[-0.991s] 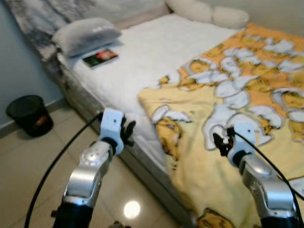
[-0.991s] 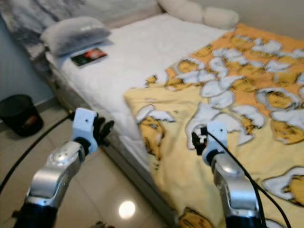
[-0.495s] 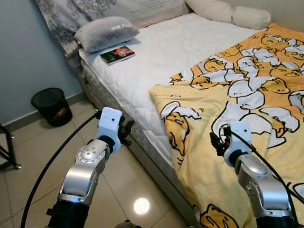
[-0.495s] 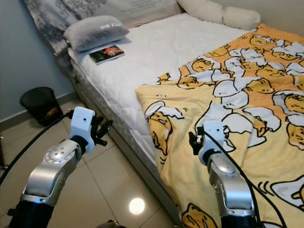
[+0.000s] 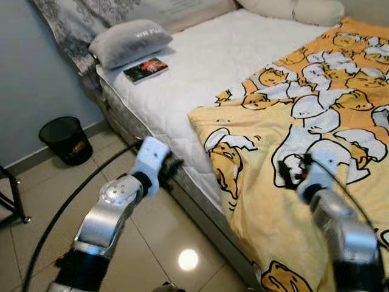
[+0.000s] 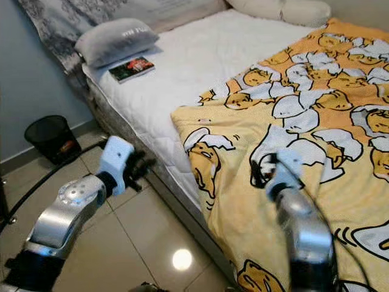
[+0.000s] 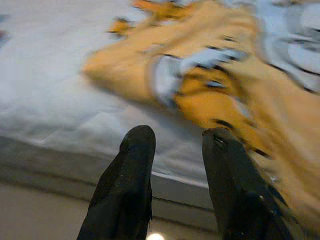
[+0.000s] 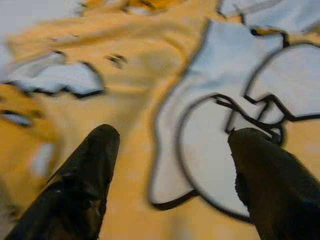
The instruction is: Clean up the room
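Right gripper [image 8: 170, 150]: jaws spread wide and released, nothing between them, poised above the yellow blanket [image 5: 285, 201] near the bed's side edge. Left gripper [image 7: 175, 165]: jaws parted by a narrow gap, empty, held off the side edge of the bed [image 6: 200, 67] above the tiled floor [image 5: 164, 243] and aimed toward the mattress [image 5: 200, 73] and the blanket's corner.

Step in hand, as a judgement: approach to the bed with both arms raised, probably to straighten the blanket, which covers the foot portion and hangs over the side edge while the head portion of the mattress lies bare. Nothing is grasped yet. The next move seems to call for lowering the right jaws onto a fold of fabric and bringing the left jaws in over the bed edge to the blanket's free corner, so the cloth can be drawn toward the head.

Other task things: a book [image 5: 146, 69] lies near the head corner of the mattress, just beside a grey pillow [image 5: 129, 41]; a black waste bin [image 5: 65, 139] stands on the floor by the wall, close beside the bed.

Views compared: the eye views give the whole layout, with book, pillow and bin; the wrist views, though blurred, give each jaw gap and the printed fabric directly ahead, which the blurred forearms in the eye views obscure.
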Tool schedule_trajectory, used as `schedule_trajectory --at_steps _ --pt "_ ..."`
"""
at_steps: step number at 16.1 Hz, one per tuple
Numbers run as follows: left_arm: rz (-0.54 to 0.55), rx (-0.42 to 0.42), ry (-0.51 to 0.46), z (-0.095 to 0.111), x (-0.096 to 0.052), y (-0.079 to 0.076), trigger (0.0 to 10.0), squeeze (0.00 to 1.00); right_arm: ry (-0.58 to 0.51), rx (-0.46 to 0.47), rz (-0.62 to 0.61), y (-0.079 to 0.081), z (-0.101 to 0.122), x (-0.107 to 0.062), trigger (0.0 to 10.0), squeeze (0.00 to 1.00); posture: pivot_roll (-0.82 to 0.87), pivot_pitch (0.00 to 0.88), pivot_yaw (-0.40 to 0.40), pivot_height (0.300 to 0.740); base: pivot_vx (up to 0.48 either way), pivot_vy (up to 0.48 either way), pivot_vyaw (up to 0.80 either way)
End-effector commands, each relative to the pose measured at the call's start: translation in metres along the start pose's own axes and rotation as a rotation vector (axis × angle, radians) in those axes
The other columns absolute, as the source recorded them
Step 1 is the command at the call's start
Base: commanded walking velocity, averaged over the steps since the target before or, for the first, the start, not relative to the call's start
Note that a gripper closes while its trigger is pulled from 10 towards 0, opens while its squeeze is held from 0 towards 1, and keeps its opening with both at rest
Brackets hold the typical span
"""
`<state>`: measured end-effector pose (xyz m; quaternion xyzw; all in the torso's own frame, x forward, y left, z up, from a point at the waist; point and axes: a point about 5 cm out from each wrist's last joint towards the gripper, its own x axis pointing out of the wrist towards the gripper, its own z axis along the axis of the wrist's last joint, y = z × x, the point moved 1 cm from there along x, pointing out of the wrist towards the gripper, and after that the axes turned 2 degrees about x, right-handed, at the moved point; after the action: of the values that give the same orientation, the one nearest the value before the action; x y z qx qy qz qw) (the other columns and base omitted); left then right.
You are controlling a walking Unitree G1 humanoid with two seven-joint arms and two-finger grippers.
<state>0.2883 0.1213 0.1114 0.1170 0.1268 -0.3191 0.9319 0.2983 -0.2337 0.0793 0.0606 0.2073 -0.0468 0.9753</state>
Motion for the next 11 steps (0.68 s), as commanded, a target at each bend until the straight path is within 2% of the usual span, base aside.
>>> schedule_trajectory --at_steps 1,4,6,8,9,11 --pt "-0.120 -0.002 0.005 -0.001 -0.005 -0.013 10.0 0.00 0.012 0.029 -0.031 -0.013 -0.002 0.008 10.0 1.00 -0.01 0.000 0.076 0.740 0.000 0.000 0.00" --pt "-0.268 -0.025 0.016 -0.002 -0.012 -0.027 10.0 0.00 0.059 0.064 -0.130 -0.035 -0.005 0.021 10.0 1.00 -0.02 0.000 0.093 0.740 0.000 0.000 0.00" --pt "-0.462 -0.043 0.014 0.004 -0.022 -0.040 10.0 0.00 0.119 0.185 -0.236 -0.055 -0.019 0.030 10.0 1.00 -0.02 0.000 0.123 0.740 0.000 0.000 0.00" --pt "-0.544 -0.034 0.013 0.009 -0.028 -0.043 10.0 0.00 0.133 0.207 -0.246 -0.059 -0.024 0.032 10.0 1.00 0.00 0.000 0.131 0.740 0.000 0.000 0.00" --pt "-0.592 0.006 0.029 0.012 -0.031 -0.041 10.0 0.00 0.137 0.238 -0.276 -0.065 -0.027 0.031 10.0 1.00 0.02 0.000 0.133 0.740 0.000 0.000 0.00" --pt "-0.609 0.034 0.047 0.013 -0.035 -0.038 10.0 0.00 0.129 0.273 -0.307 -0.071 -0.028 0.030 10.0 1.00 0.04 0.000 0.137 0.740 0.000 0.000 0.00"
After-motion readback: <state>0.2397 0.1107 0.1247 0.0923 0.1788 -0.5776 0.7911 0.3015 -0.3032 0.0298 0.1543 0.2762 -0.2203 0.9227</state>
